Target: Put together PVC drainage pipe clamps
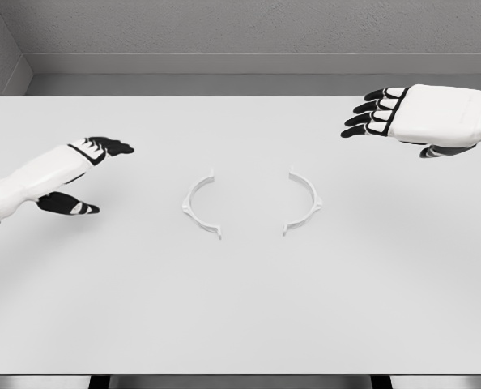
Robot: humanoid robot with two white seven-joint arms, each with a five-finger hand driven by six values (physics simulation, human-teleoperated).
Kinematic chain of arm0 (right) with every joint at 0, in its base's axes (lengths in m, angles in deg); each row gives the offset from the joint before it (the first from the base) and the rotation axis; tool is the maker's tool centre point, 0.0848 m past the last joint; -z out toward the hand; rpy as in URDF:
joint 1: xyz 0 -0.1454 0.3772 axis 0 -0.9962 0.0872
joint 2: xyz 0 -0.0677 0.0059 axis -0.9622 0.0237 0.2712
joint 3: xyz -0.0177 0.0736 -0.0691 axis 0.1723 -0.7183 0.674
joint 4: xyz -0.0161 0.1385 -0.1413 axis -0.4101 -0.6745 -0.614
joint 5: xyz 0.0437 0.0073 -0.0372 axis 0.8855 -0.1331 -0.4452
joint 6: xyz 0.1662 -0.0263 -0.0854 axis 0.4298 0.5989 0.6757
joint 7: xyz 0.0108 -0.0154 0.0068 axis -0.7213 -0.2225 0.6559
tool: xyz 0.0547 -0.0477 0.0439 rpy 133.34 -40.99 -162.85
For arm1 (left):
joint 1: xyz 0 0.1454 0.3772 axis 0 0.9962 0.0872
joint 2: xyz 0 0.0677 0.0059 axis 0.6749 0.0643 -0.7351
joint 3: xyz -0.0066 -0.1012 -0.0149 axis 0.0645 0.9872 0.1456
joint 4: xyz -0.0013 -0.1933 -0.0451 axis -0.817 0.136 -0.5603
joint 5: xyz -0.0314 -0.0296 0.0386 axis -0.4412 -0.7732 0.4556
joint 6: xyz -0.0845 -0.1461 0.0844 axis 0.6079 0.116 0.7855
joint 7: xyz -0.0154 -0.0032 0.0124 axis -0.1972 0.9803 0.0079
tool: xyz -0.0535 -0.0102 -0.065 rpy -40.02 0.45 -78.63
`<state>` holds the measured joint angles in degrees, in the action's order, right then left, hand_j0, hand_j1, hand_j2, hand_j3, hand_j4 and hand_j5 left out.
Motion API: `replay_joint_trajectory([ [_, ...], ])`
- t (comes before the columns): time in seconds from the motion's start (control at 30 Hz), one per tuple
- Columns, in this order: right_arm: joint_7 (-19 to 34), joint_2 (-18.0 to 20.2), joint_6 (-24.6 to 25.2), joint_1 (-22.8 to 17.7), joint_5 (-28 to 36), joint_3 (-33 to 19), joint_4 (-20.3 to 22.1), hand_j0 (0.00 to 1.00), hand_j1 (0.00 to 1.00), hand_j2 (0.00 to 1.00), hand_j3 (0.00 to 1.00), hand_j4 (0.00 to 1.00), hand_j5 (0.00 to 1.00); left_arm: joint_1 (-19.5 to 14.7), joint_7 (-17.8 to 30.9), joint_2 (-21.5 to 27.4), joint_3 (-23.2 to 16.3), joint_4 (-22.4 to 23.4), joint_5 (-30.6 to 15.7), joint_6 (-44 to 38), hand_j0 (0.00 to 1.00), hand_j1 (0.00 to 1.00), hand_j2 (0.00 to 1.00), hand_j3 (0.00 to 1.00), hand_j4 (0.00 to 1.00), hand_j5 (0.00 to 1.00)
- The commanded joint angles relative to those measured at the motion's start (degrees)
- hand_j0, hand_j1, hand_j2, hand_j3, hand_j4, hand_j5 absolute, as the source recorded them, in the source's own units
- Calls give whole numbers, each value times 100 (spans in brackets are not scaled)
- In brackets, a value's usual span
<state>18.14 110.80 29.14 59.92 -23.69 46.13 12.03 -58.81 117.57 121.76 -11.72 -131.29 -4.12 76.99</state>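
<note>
Two white clamp halves lie flat on the table (240, 324), near its middle and a little toward the far edge. The left half (198, 205) and the right half (304, 200) are apart, a clear gap between them, their hollow sides facing each other like a pair of brackets. Neither is touched by anything. The left hand (83, 174) hovers toward the left edge, well clear of the left half, its dark fingers stretched out and its thumb held apart below them, holding nothing. The right hand (419, 117) hangs over the far right corner, back of the hand up, fingers straight and lying side by side, pointing left, empty too. Both hands are well apart from the halves.
</note>
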Motion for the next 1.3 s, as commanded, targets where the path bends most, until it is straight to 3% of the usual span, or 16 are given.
replay_joint_trajectory([
  [0.0,-3,6,16,0,23,-5,8,100,100,100,100,100,100,9,0,-38,140,-62,-26,-12,100,100,100,100,100,100],
  [0.1,-3,15,16,-9,23,-22,-1,100,100,100,100,100,100,88,9,-65,263,-71,167,-12,100,100,100,100,100,100],
  [0.13,-3,6,16,-9,23,-5,-1,100,100,100,100,100,100,9,9,-486,307,-88,729,-12,100,100,100,100,100,100],
  [0.2,-3,-56,16,-53,23,22,-27,100,100,100,100,100,100,-53,9,-917,255,-123,1090,-12,100,100,100,100,100,100],
  [0.27,-3,-249,16,-202,119,-22,-439,100,100,100,100,100,100,-141,9,-1198,254,-141,1670,-12,100,100,100,100,100,100],
  [0.33,-3,-855,16,-535,190,-338,-1081,100,100,100,100,100,100,-141,0,-1365,237,-378,1969,-12,100,100,100,100,100,100],
  [0.37,-3,-934,16,-834,181,-567,-1046,100,100,100,100,100,100,-149,0,-1532,237,-414,2013,-12,100,100,100,100,100,100],
  [0.43,-3,-952,16,-923,199,-655,-1178,100,100,100,100,100,100,-299,0,-1761,210,-378,2444,-12,100,100,100,100,100,100],
  [0.53,-1050,-1312,597,-1054,190,-664,-1249,100,100,100,100,100,100,-308,9,-1901,70,-396,2690,-12,100,100,100,100,100,100],
  [0.6,-1226,-1418,879,-1178,146,-620,-1169,100,100,100,100,100,100,-369,9,-2121,0,-396,2997,-12,100,100,100,100,100,100],
  [0.67,-2305,-1436,1195,-1248,23,-339,-1169,100,100,100,100,100,100,-413,9,-2174,-176,-370,3033,-12,100,100,100,100,100,100],
  [0.7,-2466,-1436,1222,-1248,-12,-251,-1161,100,100,100,100,100,100,-422,9,-2165,-255,-378,3033,-12,100,100,100,100,100,100],
  [0.83,-2439,-1559,1582,-1336,-39,-66,-959,100,100,100,100,100,100,-422,0,-2165,-352,-308,3147,-12,100,100,100,100,100,100],
  [1.0,-2448,-1488,1538,-1644,-381,-5,-932,100,100,100,100,100,100,-729,9,-2165,-378,149,3226,-12,100,100,100,100,100,100],
  [1.07,-2431,-1453,1538,-1775,-592,-22,-660,100,100,100,100,100,100,-791,0,-2165,-387,263,3226,-12,100,100,100,100,100,100],
  [1.27,-1973,-1471,1529,-1802,-645,110,-625,100,100,100,100,100,100,-791,0,-2174,-624,246,3217,-12,100,100,100,100,100,100],
])
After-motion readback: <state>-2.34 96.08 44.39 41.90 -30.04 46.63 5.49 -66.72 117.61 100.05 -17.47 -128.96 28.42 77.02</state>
